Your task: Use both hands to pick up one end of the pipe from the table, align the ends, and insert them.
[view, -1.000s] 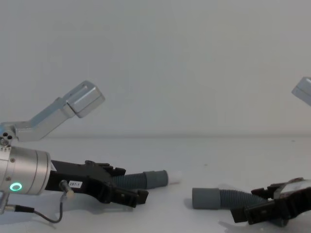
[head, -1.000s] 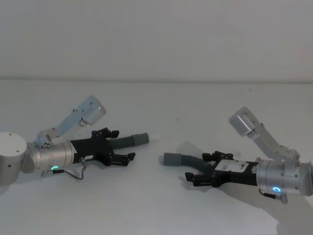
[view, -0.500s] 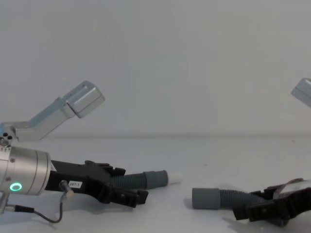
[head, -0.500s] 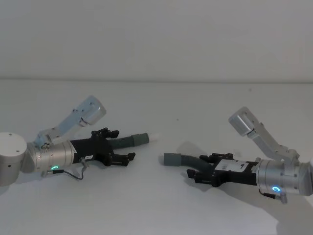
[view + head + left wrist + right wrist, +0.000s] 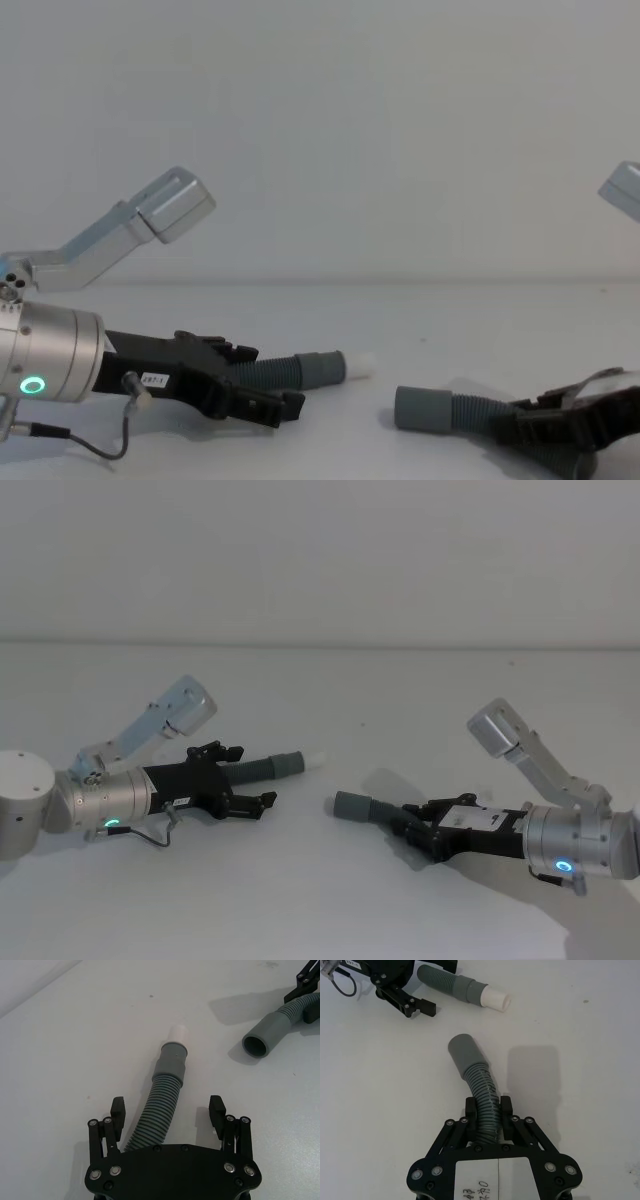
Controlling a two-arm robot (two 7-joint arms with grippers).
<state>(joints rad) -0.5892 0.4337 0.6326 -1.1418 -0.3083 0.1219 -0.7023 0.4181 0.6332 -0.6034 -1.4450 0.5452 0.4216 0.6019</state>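
Observation:
The pipe is in two pieces on the white table (image 5: 300, 890). The short ribbed piece (image 5: 262, 769) with a grey collar (image 5: 171, 1062) and white tip (image 5: 178, 1034) lies between the fingers of my left gripper (image 5: 167, 1107), which is open and straddles it without touching. My right gripper (image 5: 488, 1105) is shut on the ribbed part of the longer curved piece (image 5: 481, 1085). That piece's smooth collar (image 5: 462, 1051) sticks out ahead, pointing toward the left gripper (image 5: 252, 774). The two ends lie apart, a gap of table between them, as the chest view shows at the tip (image 5: 360, 365) and collar (image 5: 420, 408).
Bare white tabletop surrounds both arms, with a plain wall behind. Each arm's silver-grey elbow link (image 5: 160, 720) (image 5: 520, 742) rises above the table behind its gripper.
My right gripper's fingers have gone from spread wide around the curved piece to shut on its ribbed part. The left gripper and the short piece have not moved.

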